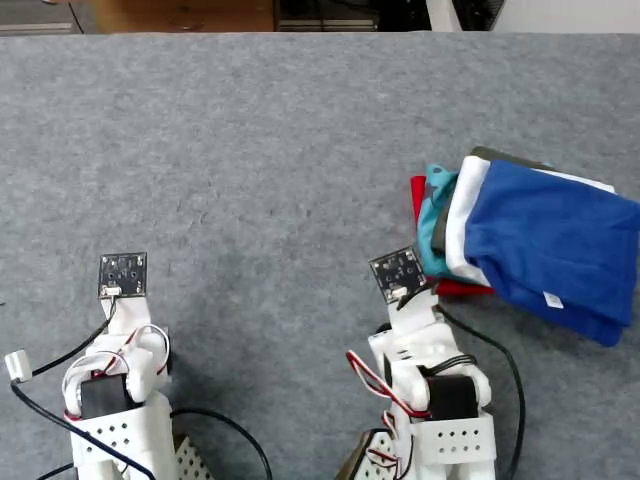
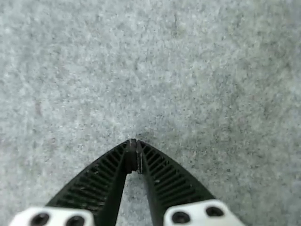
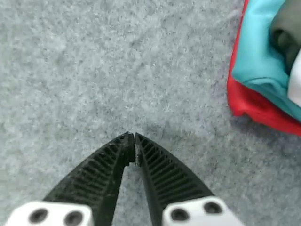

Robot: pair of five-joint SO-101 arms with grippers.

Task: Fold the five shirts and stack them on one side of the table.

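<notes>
A stack of folded shirts (image 1: 530, 235) lies at the right side of the grey table: a blue shirt (image 1: 560, 240) on top, then white (image 1: 462, 215), dark grey (image 1: 500, 157), teal (image 1: 436, 215) and red (image 1: 418, 195) layers under it. In the right wrist view the red shirt (image 3: 254, 101) and teal shirt (image 3: 261, 61) edges lie beside my right gripper (image 3: 132, 137), which is shut on nothing, just short of the stack. My left gripper (image 2: 133, 143) is shut and empty over bare felt at the table's front left. In the high view both arms, left (image 1: 120, 350) and right (image 1: 420, 350), are drawn back at the front edge.
Grey felt covers the table (image 1: 250, 150), with broad free room on the left and in the middle. Furniture and dark equipment line the far edge (image 1: 300, 15). Cables hang off both arm bases.
</notes>
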